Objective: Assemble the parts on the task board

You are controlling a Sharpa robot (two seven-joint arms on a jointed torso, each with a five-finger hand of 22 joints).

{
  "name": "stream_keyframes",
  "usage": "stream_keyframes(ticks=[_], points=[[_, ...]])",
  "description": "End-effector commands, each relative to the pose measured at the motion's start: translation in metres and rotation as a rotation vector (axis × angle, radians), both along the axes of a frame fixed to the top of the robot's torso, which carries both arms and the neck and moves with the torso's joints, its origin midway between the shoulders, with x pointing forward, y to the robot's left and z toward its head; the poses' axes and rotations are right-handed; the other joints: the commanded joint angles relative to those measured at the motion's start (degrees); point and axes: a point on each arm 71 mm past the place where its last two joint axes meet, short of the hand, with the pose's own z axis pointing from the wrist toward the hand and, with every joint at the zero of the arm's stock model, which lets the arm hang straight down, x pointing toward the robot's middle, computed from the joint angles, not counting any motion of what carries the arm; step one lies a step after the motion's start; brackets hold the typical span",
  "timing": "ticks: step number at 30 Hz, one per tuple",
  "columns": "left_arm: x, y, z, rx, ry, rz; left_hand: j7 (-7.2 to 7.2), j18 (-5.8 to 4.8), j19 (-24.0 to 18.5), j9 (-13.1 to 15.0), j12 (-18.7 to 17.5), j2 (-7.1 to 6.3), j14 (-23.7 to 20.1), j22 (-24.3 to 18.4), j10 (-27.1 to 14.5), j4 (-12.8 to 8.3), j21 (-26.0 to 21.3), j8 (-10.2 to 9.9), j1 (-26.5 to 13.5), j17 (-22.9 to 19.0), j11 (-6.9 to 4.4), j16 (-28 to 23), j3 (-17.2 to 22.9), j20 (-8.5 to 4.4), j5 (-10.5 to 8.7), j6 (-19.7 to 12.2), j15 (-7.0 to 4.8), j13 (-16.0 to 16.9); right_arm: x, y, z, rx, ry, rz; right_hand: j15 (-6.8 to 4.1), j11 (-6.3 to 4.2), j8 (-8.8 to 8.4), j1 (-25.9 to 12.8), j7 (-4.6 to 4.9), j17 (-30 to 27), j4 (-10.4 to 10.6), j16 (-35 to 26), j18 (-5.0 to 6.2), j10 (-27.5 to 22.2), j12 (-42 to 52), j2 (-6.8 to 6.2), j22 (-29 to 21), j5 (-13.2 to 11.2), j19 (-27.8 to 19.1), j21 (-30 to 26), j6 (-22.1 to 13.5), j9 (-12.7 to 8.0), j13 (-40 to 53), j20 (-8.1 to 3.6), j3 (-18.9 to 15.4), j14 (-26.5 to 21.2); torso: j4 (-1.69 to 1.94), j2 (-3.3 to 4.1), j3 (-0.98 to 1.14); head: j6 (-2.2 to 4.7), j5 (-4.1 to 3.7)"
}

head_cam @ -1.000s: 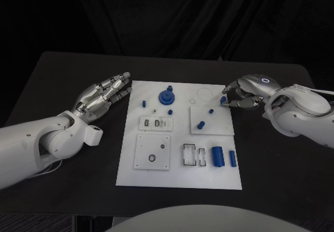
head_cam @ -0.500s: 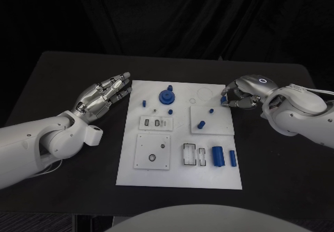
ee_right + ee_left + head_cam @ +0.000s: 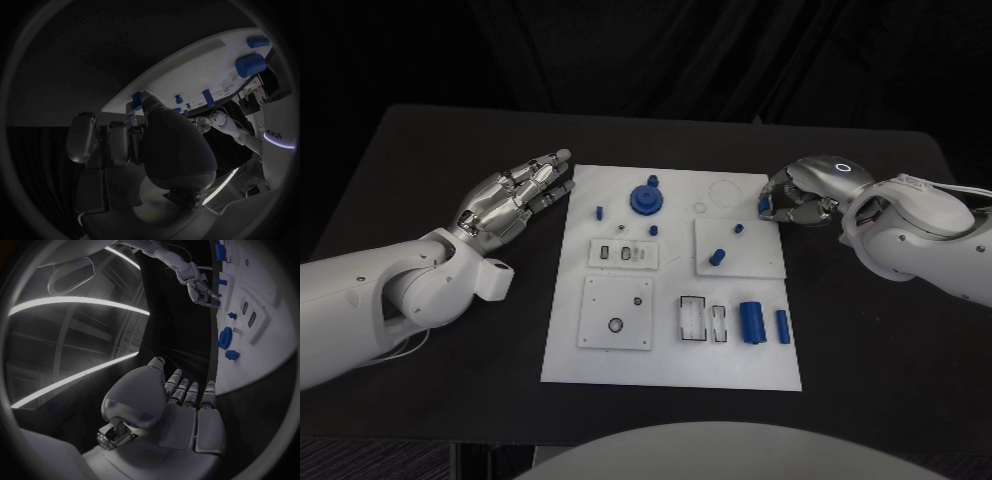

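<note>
A black counter [image 3: 430,160] carried a white task board [image 3: 672,355] at its middle, seen from above. The left robot hand [image 3: 514,195] lay just beside the board's left edge, near its far corner, palm turned sideways with fingers stretched out and slightly apart, holding nothing. In the left wrist view the same left robot hand [image 3: 181,405] showed flat fingers pointing toward the board's rim.

The right robot hand [image 3: 798,197] sat at the board's right edge, near the far corner, its fingers curled in around a small blue part [image 3: 763,207]. In the right wrist view, the fingertips [image 3: 149,102] touched this small blue part [image 3: 135,100] right at the board's edge; the hand appeared to pinch it, though the grip itself was partly hidden.

On the board, a round blue knob-like part [image 3: 646,199] stood toward the far side, with a small blue peg [image 3: 599,213] to its left. A raised white square plate [image 3: 736,250] on the right carried a short blue cylinder [image 3: 715,257] and a smaller blue piece [image 3: 738,230]. Nearer the robot, two blue cylinders [image 3: 751,322] lay side by side near the right edge, beside a slotted white block [image 3: 692,317]. Another white square plate [image 3: 616,314] lay at the near left.
</note>
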Motion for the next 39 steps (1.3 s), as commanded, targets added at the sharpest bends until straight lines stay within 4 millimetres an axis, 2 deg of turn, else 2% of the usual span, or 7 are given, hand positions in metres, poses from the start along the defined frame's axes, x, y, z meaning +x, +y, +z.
stream_keyframes(ticks=[1, 7, 13, 20, 28, 32, 39], points=[[-0.001, -0.001, 0.004, -0.045, -0.045, -0.009, 0.26, 1.16, -0.1, 0.1, 0.2, -0.04, 0.2, 0.1, 0.2, -0.2, 0.2, 0.3, 0.5, 0.1, -0.18, 0.2, 0.0, 0.44, 0.22, 0.0, 0.36, 0.1, 0.0, -0.001, -0.001, -0.003, 0.002, -0.018, -0.29, -0.09, 0.64, 0.6, -0.15, 7.3, -0.4, -0.2, -0.03, 0.7, -0.1, 0.39, 3.4, 0.5, 0.1, -0.2, 0.2, 0.8, 10.8, -0.1, -0.1, 3.4, 0.03, 0.02, 0.03, -0.08, 0.05], [-0.002, 0.0, 0.004, -0.045, -0.045, -0.009, 0.26, 1.16, -0.1, 0.1, 0.2, -0.04, 0.2, 0.1, 0.2, -0.2, 0.2, 0.3, 0.5, 0.1, -0.18, 0.2, 0.0, 0.44, 0.22, 0.0, 0.36, 0.1, 0.0, 0.0, 0.001, 0.018, -0.032, -0.008, -0.44, -0.26, 3.24, 1.1, -0.37, 7.5, -1.0, 0.1, -0.11, 1.0, 0.2, 1.34, 3.7, 1.7, 0.4, 0.0, 0.8, 3.6, 11.1, -0.23, 0.0, 3.6, 0.01, -0.01, 0.01, -0.18, 0.21], [-0.002, 0.0, 0.003, -0.044, -0.043, -0.008, 0.27, 1.15, -0.1, 0.0, 0.2, -0.05, 0.2, 0.1, 0.2, -0.4, 0.2, 0.2, 0.5, 0.1, -0.06, 0.2, 0.1, 0.49, 0.27, -0.1, 0.4, 0.1, -0.004, 0.007, 0.01, 0.073, -0.108, 0.023, -0.68, -0.56, 5.87, 1.4, -0.62, 8.2, -1.3, 0.9, -0.37, 1.8, 0.9, 1.98, 4.7, 4.7, 1.1, 1.1, 1.1, 6.3, 11.6, -0.49, 0.2, 3.9, 0.0, 0.01, 0.01, -0.06, 0.48], [-0.002, 0.001, 0.003, -0.041, -0.042, -0.004, 0.27, 1.15, -0.1, 0.0, 0.2, -0.04, 0.2, 0.1, 0.2, -0.4, 0.2, 0.3, 0.5, 0.1, -0.04, 0.2, 0.1, 0.5, 0.28, 0.0, 0.41, 0.1, -0.008, 0.024, 0.031, 0.111, -0.157, 0.057, -0.8, -0.61, 6.61, 1.4, -0.68, 8.5, -1.2, 1.3, -0.49, 2.1, 1.2, 2.04, 5.0, 5.7, 1.4, 1.6, 1.1, 7.1, 11.9, -0.57, 0.3, 4.1, -0.01, 0.0, 0.01, 0.11, 0.69], [-0.003, 0.001, 0.003, -0.039, -0.041, -0.003, 0.28, 1.15, -0.1, 0.1, 0.2, -0.05, 0.2, 0.1, 0.3, -0.4, 0.2, 0.3, 0.5, 0.1, -0.04, 0.2, 0.1, 0.51, 0.28, 0.0, 0.4, 0.1, -0.021, 0.075, 0.048, 0.139, -0.132, 0.158, -0.8, -0.56, 7.29, 1.9, -0.6, 8.6, -1.6, 1.5, -0.48, 2.3, 1.3, 2.16, 5.1, 7.1, 1.4, 1.5, 1.2, 7.9, 12.0, -0.61, 0.8, 4.2, -0.02, -0.07, -0.04, -0.08, 0.83], [-0.002, -0.001, 0.003, -0.039, -0.039, -0.006, 0.28, 1.15, -0.1, 0.1, 0.2, -0.05, 0.2, 0.1, 0.3, -0.4, 0.2, 0.3, 0.5, 0.1, -0.04, 0.2, 0.1, 0.51, 0.28, 0.0, 0.4, 0.1, -0.026, 0.108, 0.045, 0.114, -0.089, 0.221, -0.8, -0.56, 7.6, 2.1, -0.62, 8.6, -1.8, 1.5, -0.45, 2.3, 1.4, 2.19, 5.1, 7.4, 1.4, 1.4, 1.4, 8.2, 12.0, -0.62, 1.0, 4.2, -0.01, 0.0, -0.03, -0.24, 0.77], [-0.002, -0.003, 0.003, -0.04, -0.037, -0.011, 0.28, 1.15, -0.1, 0.1, 0.2, -0.05, 0.2, 0.1, 0.3, -0.4, 0.2, 0.3, 0.5, 0.1, -0.04, 0.2, 0.1, 0.51, 0.28, 0.0, 0.4, 0.1, -0.034, 0.149, 0.031, 0.085, -0.068, 0.302, -0.73, -0.42, 7.63, 1.7, -0.43, 8.6, -1.7, 1.5, -0.46, 2.4, 1.4, 1.88, 5.1, 7.2, 1.4, 1.4, 1.3, 8.3, 12.1, -0.6, 0.8, 4.2, 0.03, 0.02, -0.04, -0.29, 0.87]])
